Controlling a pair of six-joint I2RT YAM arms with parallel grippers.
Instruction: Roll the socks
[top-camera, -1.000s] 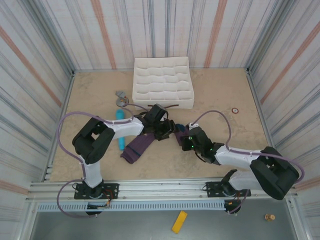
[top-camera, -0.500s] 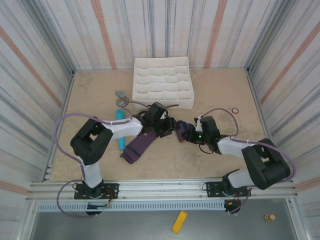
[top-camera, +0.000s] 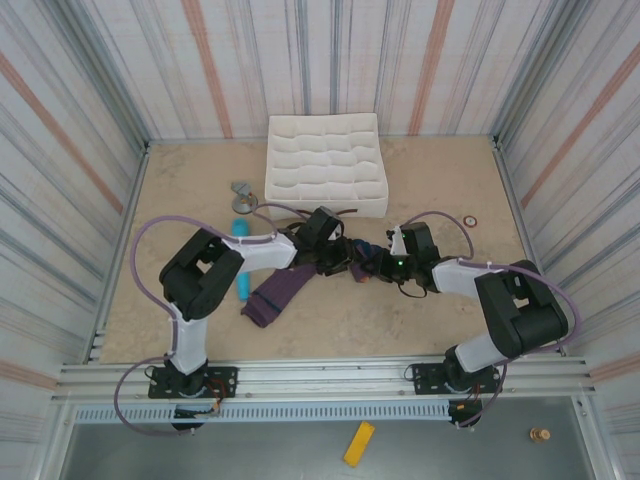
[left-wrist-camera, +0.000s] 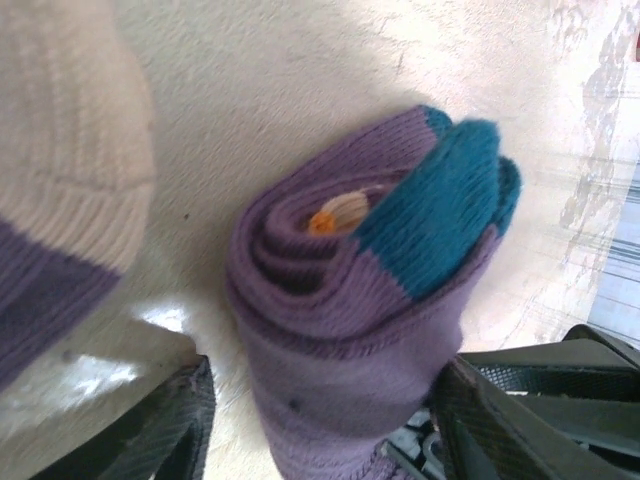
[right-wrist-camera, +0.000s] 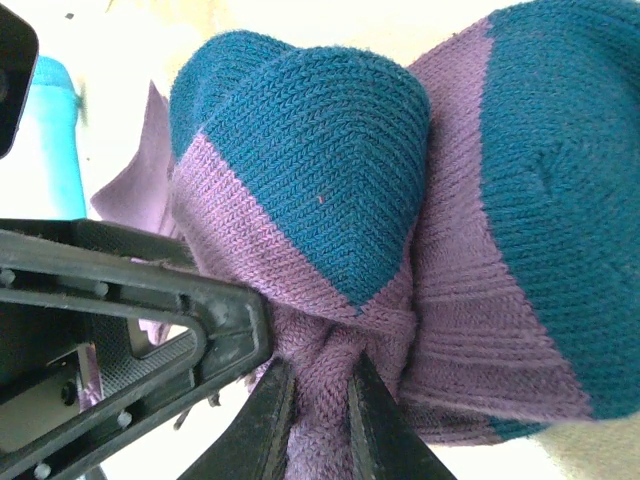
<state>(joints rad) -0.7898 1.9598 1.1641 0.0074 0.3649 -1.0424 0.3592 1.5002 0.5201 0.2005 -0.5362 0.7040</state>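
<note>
Your right end effector (right-wrist-camera: 312, 392) is pinched shut on the purple fabric of the rolled sock (left-wrist-camera: 350, 300), teal toe on the outside. Left end effector (left-wrist-camera: 320, 420) straddles that roll, jaws apart, with a gap showing on one side. The roll sits mid-bench (top-camera: 430, 190), near the white tray (top-camera: 325, 165). The second sock (top-camera: 275, 293) lies flat under the left arm.
</note>
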